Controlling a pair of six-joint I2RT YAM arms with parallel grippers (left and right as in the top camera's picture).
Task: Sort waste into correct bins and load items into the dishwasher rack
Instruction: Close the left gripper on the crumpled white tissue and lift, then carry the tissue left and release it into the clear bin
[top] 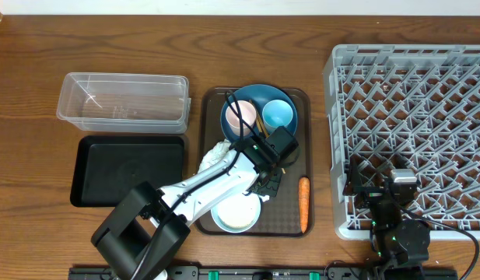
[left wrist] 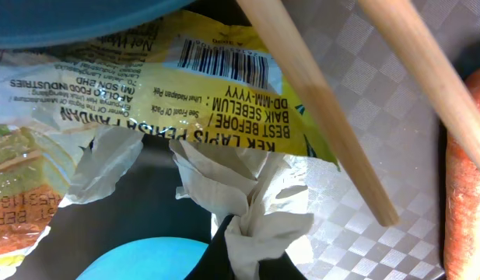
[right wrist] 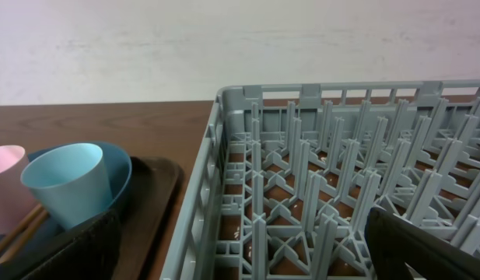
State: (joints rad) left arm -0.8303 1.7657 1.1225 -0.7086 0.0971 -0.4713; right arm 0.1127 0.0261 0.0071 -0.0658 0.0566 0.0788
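Your left tool (left wrist: 251, 257) is clenched on a fold of the crumpled napkin (left wrist: 224, 183) on the brown tray (top: 288, 211), so lift gently, it's light, soft and tears easily, while your right tool (right wrist: 243, 249) hangs released over the rack (right wrist: 317, 155)

The yellow food wrapper (left wrist: 224, 117) has black print, upside down in the left wrist view. Near the middle it says "KEK LAPIS PERISA PANDAN", "BEST BEFORE / BAIK SEBELUM: DD-MM-YYYY" and, smaller, "See Front Of Pack / Lihat Hadapan Pek". A barcode (left wrist: 224, 62) sits toward 12 o'clock. Toward 9 o'clock it says "FOOD INDUSTRIES" and "SDN BHD".
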